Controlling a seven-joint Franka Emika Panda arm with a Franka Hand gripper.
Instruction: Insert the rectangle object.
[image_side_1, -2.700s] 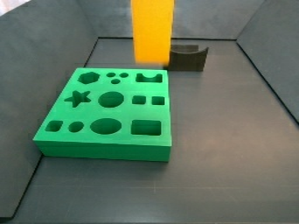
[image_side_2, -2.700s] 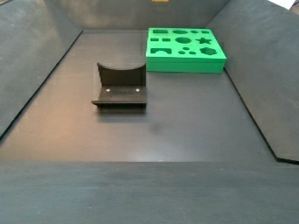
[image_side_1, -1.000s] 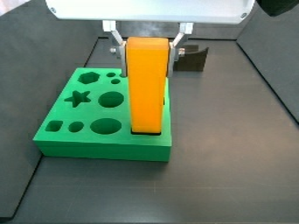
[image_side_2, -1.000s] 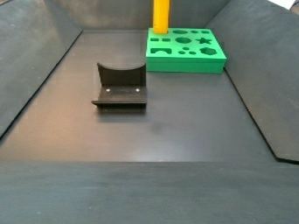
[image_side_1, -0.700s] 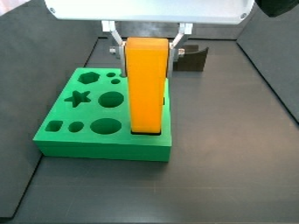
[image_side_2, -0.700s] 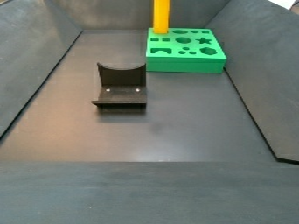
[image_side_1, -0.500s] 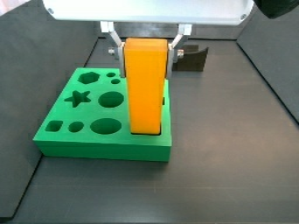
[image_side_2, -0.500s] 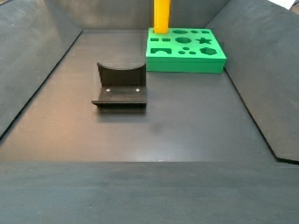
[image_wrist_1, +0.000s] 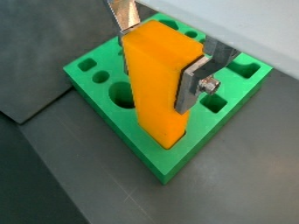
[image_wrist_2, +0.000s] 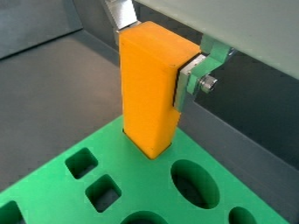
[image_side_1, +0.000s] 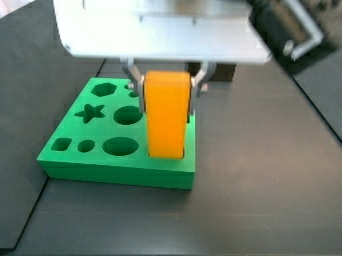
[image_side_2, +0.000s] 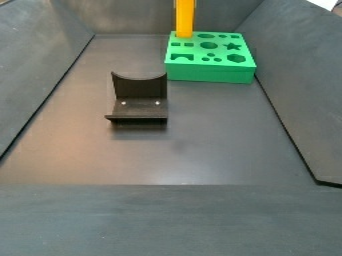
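Wrist views show the pincer (image_wrist_1: 163, 45) clamped on the upright rectangle object (image_wrist_1: 160, 83), silver fingers (image_wrist_2: 194, 72) pressing its opposite faces. Directly below the pincer, the block's lower end meets the green board (image_wrist_1: 176, 151), beside its shaped holes.

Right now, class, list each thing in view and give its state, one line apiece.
Rectangle object: upright, gripped, lower end at the green board.
Gripper: shut on the rectangle object, above the board.
Green board: flat on the floor, other holes empty.
Fixture: standing apart, empty.
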